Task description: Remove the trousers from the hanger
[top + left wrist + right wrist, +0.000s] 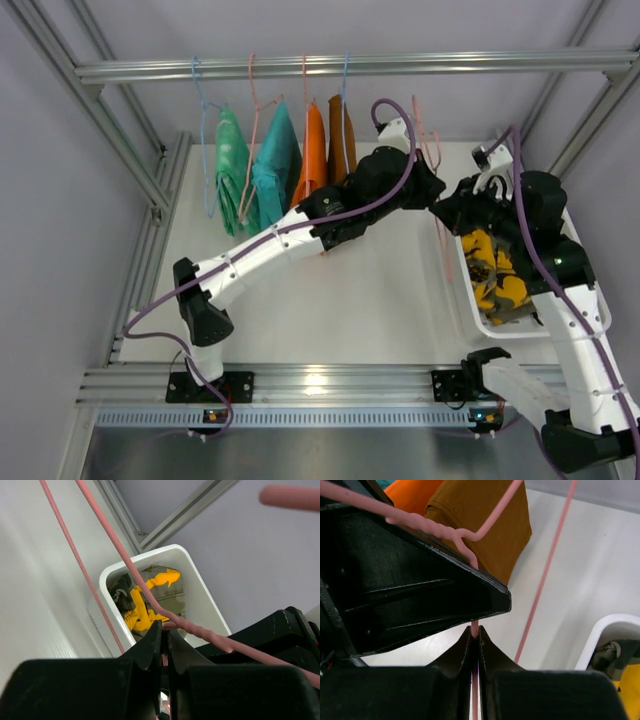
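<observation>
At the lower right of the top view, the yellow-and-dark trousers (pixel 495 272) lay in the white bin (pixel 497 328), off any hanger. Just above, at mid-frame, the right gripper (pixel 476 630) and left gripper (pixel 165 632) were each pinched tight on the bare pink hanger (pixel 150 592). Moving it well probably called for both arms travelling together, so the thin wire neither twisted nor slipped, and keeping clear of the brown trousers (pixel 341 140), nearest of four pairs hung from the rail (pixel 350 66) at the top.

Green trousers (pixel 230 170), teal trousers (pixel 275 170), orange trousers (pixel 313 155) and brown trousers (pixel 341 140). Patterned trousers (pixel 495 275) mix yellow with dark patches; the bin (pixel 165 551) is white, the hanger (pixel 420 523) pink.
</observation>
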Action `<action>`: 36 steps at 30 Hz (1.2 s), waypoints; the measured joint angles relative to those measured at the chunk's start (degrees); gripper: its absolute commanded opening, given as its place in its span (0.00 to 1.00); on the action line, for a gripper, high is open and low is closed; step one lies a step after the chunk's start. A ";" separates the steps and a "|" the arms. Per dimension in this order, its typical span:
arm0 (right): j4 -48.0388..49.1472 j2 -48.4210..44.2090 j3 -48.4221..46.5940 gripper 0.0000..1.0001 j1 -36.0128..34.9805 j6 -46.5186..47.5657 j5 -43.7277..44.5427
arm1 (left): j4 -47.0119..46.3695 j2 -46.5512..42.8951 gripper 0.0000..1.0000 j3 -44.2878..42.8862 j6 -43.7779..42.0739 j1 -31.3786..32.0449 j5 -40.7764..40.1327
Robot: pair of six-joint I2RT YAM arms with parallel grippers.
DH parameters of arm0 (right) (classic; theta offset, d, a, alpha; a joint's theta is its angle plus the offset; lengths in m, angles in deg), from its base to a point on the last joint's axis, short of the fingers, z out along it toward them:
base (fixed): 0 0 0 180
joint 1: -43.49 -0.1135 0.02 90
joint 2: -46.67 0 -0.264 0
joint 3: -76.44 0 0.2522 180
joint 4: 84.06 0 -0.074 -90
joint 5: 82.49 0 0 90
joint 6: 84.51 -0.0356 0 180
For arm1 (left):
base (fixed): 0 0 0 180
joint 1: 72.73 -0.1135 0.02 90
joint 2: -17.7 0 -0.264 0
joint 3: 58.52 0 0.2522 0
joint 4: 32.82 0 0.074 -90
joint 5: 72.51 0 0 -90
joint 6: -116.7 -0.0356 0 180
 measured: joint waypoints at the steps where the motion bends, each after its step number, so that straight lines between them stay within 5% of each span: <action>1: -0.11 -0.04 0.00 0.00 -0.04 0.04 0.13 | 0.00 0.04 0.22 0.00 -0.09 0.00 0.11; 3: -0.02 -0.37 0.00 0.00 0.11 0.46 1.44 | -0.02 -0.02 0.39 0.00 -0.46 0.02 1.09; 6: -0.90 -1.55 0.00 0.00 1.16 0.42 3.93 | -0.26 -0.57 0.94 0.00 -2.43 0.39 2.32; 8: -1.20 -3.50 -0.07 0.00 2.05 -0.22 4.48 | -0.57 -1.49 0.99 0.31 -4.00 0.11 3.17; 21: -9.79 -9.99 -6.56 0.00 13.94 -4.35 4.20 | -2.12 -15.47 0.99 4.85 -21.94 -1.99 14.58; 28: -15.45 -4.02 -17.25 0.00 22.53 -1.90 1.49 | 3.02 -20.50 0.99 4.13 -32.17 -4.46 22.03; 36: -18.53 10.27 -29.22 0.00 29.14 4.31 -5.53 | 6.51 -21.20 0.99 3.98 -33.14 -17.20 31.76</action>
